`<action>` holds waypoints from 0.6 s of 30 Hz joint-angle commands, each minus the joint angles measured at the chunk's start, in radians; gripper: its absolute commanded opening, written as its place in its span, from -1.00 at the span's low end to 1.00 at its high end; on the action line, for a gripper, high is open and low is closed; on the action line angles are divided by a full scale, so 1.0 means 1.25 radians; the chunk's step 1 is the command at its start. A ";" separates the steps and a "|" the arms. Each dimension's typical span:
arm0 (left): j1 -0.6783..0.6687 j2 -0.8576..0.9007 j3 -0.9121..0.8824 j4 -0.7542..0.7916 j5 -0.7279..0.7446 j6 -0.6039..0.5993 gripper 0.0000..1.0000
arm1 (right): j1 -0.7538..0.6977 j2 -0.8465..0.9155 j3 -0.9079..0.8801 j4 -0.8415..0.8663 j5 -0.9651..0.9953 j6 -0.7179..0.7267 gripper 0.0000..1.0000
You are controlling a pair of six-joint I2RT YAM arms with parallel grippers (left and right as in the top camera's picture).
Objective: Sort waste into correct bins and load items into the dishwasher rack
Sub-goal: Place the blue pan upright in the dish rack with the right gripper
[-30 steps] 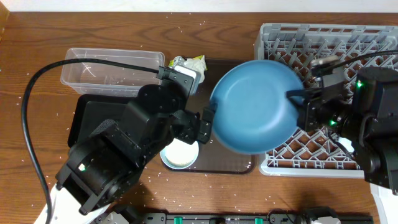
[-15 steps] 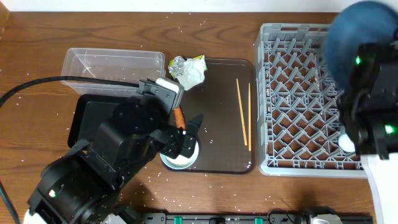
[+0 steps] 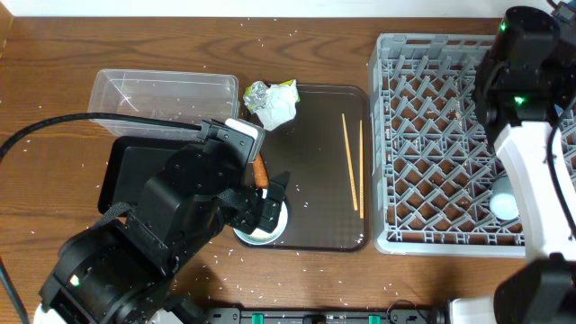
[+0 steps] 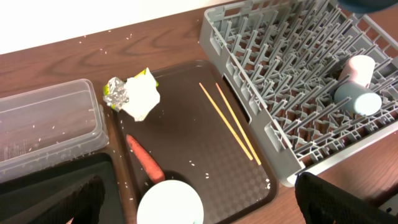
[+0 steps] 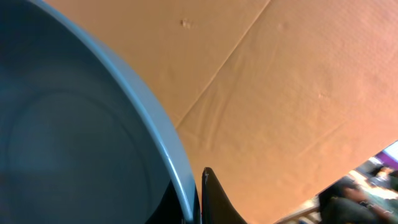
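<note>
Grey plastic rack [image 3: 423, 40], grainy wooden table [image 3: 54, 54].

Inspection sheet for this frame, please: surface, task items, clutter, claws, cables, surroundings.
Surface: wooden table, speckled with white rice grains.
Job's things: dishwasher rack holds pink cup and light-blue cup; chopsticks, carrot and white bowl on brown tray, napkin and foil ball at its far corner; clear tub and black tray alongside.
Clutter: nothing seen.
Claws: left claw open near the bowl; right claw shut on blue bowl.
Cables: black cable passes over the tub.
Surroundings: pale wall behind the table.
</note>
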 commanded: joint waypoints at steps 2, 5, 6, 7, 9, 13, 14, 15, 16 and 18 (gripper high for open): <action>0.002 -0.006 0.010 -0.002 -0.006 0.013 0.95 | -0.020 0.051 0.007 0.072 0.013 -0.192 -0.97; 0.002 -0.006 0.010 -0.002 -0.006 0.013 0.95 | -0.028 0.092 0.007 0.146 -0.009 -0.307 -0.98; 0.002 -0.006 0.010 -0.002 -0.006 0.013 0.96 | -0.029 0.105 0.007 0.169 -0.011 -0.338 -0.97; 0.002 -0.006 0.010 -0.002 -0.006 0.013 0.96 | -0.030 0.115 0.007 0.188 -0.016 -0.367 -0.97; 0.002 -0.005 0.010 -0.002 -0.006 0.013 0.96 | -0.033 0.136 0.007 0.215 -0.036 -0.438 -0.97; 0.002 -0.005 0.010 -0.002 -0.006 0.013 0.96 | -0.034 0.182 0.007 0.260 -0.082 -0.606 -0.97; 0.002 -0.005 0.010 -0.002 -0.006 0.013 0.96 | -0.034 0.189 0.007 0.262 -0.091 -0.632 -0.97; 0.002 -0.004 0.010 -0.002 -0.006 0.013 0.96 | -0.034 0.200 0.007 0.262 -0.099 -0.656 -0.98; 0.002 -0.004 0.010 -0.002 -0.006 0.013 0.96 | -0.034 0.209 0.007 0.262 -0.101 -0.665 -0.98; 0.002 -0.004 0.010 -0.002 -0.006 0.013 0.96 | -0.034 0.226 0.007 0.262 -0.102 -0.669 -0.97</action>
